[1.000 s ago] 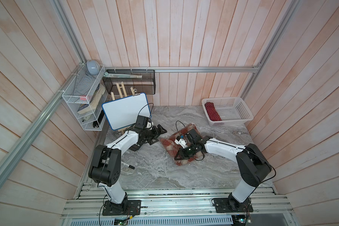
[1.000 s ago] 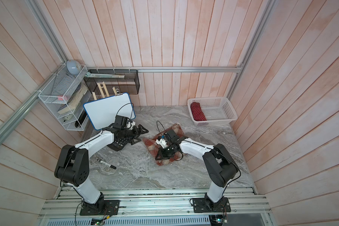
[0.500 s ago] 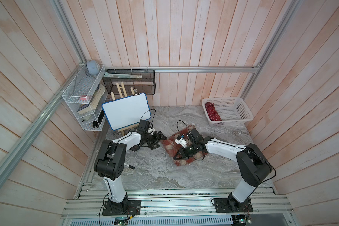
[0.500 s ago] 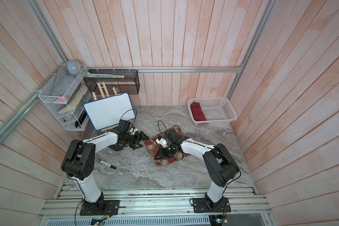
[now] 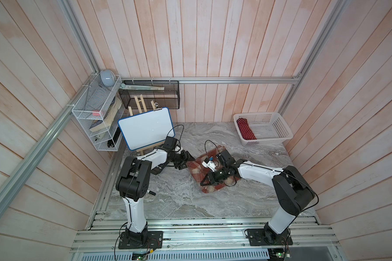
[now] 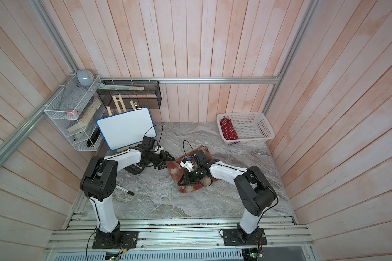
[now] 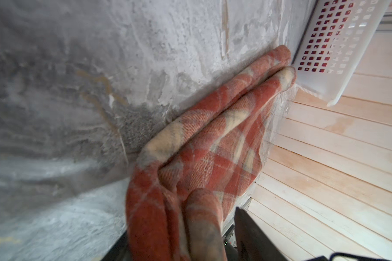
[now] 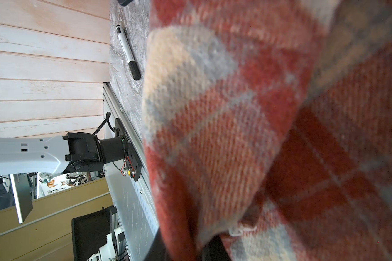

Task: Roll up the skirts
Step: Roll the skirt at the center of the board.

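Plank walls (image 5: 213,45), grey marbled worktop (image 5: 179,203).

Top views, both: skirt (image 5: 197,172) sits mid-worktop, bunched into a thick fold, not a finished roll. Left pincer (image 5: 187,161) is now at the skirt's corner on the calculator side. A second ago it hung wide over the calculator (image 6: 136,169), clear of the cloth, and its jaws have narrowed since. Right pincer (image 5: 206,182) hasn't moved: low on the skirt's near part, jaws narrow. Basket (image 5: 285,133) in the far corner holds a red dotted bundle (image 5: 246,128), probably one already done. Marker (image 6: 126,191) lies loose by the left arm, out of the way.

Left wrist: skirt (image 7: 213,140) seen edge-on, layers doubled, one fold running down into the left pincer (image 7: 186,239). Cloth is between the jaws. Can't tell whether they've actually bitten yet.

Right wrist: skirt (image 8: 235,135) fills most of the frame. Right pincer (image 8: 186,250) is pinched narrow on a fold of it.

Read: second arm just arrived, so the skirt is getting held at two spots. Roll itself not formed yet. My guess is the next move needs both sides turned together. Risk: thick wool springs open if the left bite is shallow.
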Motion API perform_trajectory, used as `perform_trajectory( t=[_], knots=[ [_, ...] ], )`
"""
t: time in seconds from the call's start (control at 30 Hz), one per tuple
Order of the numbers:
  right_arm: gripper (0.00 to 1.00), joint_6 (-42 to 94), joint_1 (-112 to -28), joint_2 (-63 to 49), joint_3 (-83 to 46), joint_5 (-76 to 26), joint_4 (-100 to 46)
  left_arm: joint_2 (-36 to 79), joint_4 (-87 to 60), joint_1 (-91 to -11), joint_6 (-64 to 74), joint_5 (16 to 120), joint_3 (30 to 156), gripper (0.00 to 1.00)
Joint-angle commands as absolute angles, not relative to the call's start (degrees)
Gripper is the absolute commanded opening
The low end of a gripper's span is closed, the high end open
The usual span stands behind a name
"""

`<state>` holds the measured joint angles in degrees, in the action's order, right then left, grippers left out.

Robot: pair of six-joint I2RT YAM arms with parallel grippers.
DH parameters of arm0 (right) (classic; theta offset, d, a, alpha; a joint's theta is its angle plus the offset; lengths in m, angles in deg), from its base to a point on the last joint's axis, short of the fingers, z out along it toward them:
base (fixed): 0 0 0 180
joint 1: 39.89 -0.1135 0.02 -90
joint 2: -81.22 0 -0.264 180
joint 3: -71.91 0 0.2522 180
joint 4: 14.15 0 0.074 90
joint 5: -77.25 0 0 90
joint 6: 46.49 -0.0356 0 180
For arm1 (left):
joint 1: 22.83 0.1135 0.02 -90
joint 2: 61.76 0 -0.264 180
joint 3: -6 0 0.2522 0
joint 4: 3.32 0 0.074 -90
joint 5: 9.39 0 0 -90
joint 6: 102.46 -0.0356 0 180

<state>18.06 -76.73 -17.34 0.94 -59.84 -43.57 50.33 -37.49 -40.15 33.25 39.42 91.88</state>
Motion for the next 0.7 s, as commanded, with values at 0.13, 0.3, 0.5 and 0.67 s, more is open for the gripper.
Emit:
perform_trajectory(
  t=[0.13, 0.3, 0.5, 0.67],
  knots=[
    [0.03, 17.75, -76.15, -18.23, 2.28, -63.23, -42.75, 51.77, -39.2, -40.32, 30.85, 37.76, 92.8, 0.3],
    [0.04, 17.56, -75.97, -18.96, 3.07, -64.34, -42.57, 52.38, -43.24, -40.49, 28.61, 37.74, 93.88, 0.1],
    [0.04, 13.43, -75.75, -20.29, 5.97, -70.41, -37.51, 53.9, -53.52, -40.48, 25.6, 38.92, 100.49, 0.0],
    [0.04, 9.95, -75.25, -19.82, 8.3, -72.58, -33.45, 56.13, -59.49, -40.81, 25.29, 39.95, 106.21, 0.0]
  ],
)
